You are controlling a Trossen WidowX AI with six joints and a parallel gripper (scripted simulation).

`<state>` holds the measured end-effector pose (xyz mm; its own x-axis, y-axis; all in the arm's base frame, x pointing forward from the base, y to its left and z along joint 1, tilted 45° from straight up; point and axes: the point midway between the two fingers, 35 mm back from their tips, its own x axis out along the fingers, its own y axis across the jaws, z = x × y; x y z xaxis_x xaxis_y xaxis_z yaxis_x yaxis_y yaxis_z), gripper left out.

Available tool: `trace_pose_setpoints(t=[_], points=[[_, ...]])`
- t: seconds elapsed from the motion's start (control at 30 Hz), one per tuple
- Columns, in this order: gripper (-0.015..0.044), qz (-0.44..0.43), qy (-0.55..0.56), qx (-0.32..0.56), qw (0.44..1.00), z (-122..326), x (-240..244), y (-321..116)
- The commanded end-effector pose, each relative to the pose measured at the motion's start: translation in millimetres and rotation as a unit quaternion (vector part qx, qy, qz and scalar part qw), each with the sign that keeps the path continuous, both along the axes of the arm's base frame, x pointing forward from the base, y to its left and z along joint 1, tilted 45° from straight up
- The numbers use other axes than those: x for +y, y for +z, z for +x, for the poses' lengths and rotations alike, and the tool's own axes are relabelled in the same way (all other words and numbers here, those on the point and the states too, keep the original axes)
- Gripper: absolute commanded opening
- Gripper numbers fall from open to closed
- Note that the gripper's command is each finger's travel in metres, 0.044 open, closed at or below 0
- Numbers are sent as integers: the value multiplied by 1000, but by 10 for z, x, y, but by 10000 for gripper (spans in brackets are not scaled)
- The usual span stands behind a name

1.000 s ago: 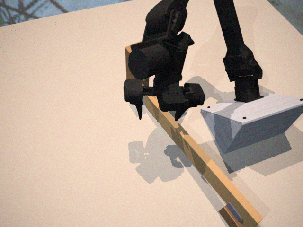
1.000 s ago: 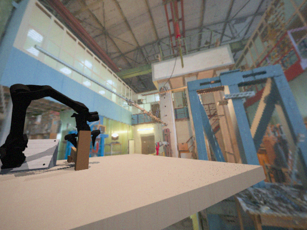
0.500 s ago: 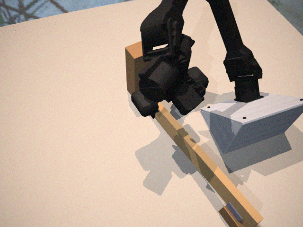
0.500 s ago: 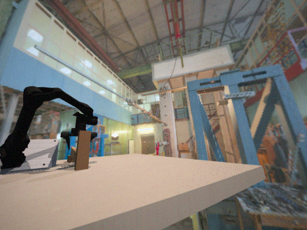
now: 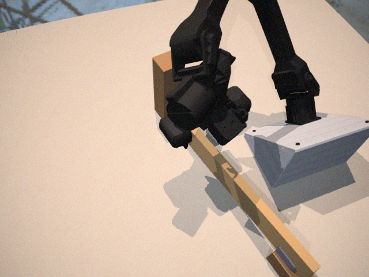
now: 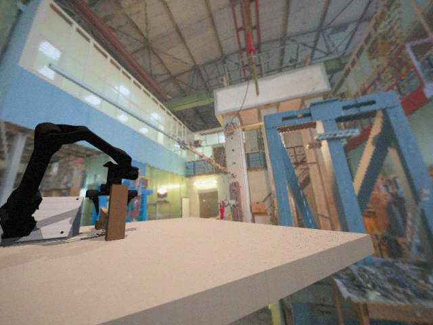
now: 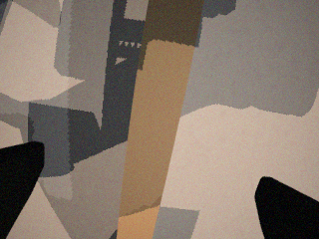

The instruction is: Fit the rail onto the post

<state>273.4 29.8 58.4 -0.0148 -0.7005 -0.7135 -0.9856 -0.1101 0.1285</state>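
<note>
The gripper (image 5: 198, 135) (image 7: 154, 173) is wide open over the rail (image 5: 259, 205) (image 7: 155, 124), with room on both sides of the wood between the fingertips. The upright post (image 5: 159, 86) (image 6: 117, 212) crowds it at one end, so sliding that way's blocked. Tabletop (image 5: 89, 179) (image 6: 210, 265) alongside the rail's pretty roomy.

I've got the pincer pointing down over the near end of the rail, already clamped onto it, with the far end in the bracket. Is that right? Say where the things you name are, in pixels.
Not clamped: the wrist view shows the pincer (image 7: 154, 173) open, its fingers standing apart on either side of the rail (image 7: 155, 129) (image 5: 274, 217), touching neither face. The rest stands.
</note>
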Motion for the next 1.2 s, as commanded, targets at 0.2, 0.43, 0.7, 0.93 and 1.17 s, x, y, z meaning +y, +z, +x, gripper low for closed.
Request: trace_pose_setpoints(t=[0.2,0.43,0.7,0.93,1.17], points=[[440,-3,1,3,1000,-4,-140,-131],[440,-3,1,3,1000,-7,-220,-209],[440,-4,0,2,1000,-17,-313,-294],[440,-4,0,2,1000,-31,-394,-368],[335,-5,0,3,1000,-34,-410,-382]])
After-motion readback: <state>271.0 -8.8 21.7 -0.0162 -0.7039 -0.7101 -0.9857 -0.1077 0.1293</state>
